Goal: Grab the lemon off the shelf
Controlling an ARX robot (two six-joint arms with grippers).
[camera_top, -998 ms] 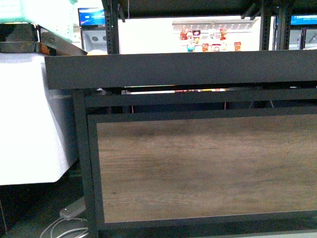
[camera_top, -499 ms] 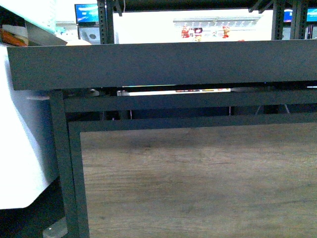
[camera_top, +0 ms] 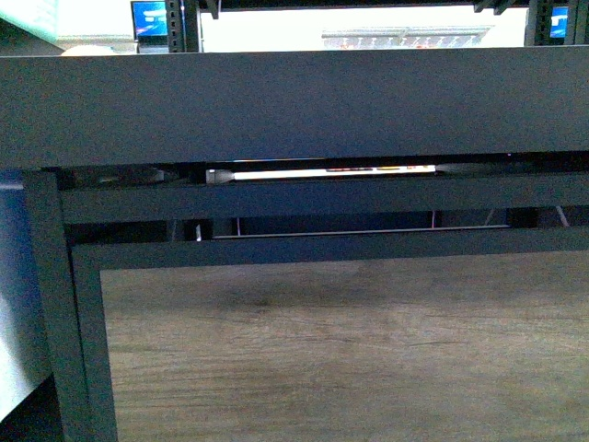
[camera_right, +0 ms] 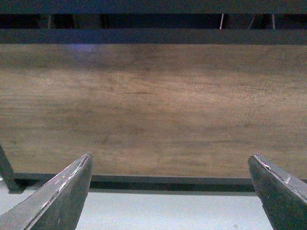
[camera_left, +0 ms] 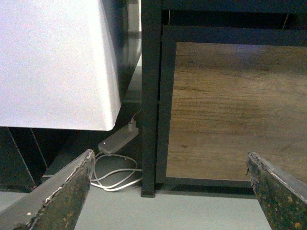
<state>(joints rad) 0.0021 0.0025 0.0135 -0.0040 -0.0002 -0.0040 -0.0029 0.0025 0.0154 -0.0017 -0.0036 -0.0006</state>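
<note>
The shelf fills the front view from close up: the black raised rim of a tray [camera_top: 294, 106] spans the whole width, with the wood-grain lower panel [camera_top: 350, 350] beneath it. The lemon is out of view; the tray's top surface is hidden behind the rim. Neither gripper appears in the front view. In the left wrist view my left gripper [camera_left: 172, 191] stands open, facing the shelf's corner post [camera_left: 148, 105] and panel. My right gripper [camera_right: 170, 191] is open too, low in front of the wood panel [camera_right: 153, 105]. Nothing lies between either pair of fingers.
A white cabinet [camera_left: 55, 62] stands beside the shelf's corner. On the pale floor near the post lie a white power strip [camera_left: 117, 139] and a coiled white cable [camera_left: 112, 175]. Through the gap above the rim, a brightly lit store background with blue screens [camera_top: 150, 18] shows.
The shelf has grown larger in the front view and its rim now covers more of the picture. The corner post has slid left, and the white cabinet has mostly left that view and the floor cable has left it.
</note>
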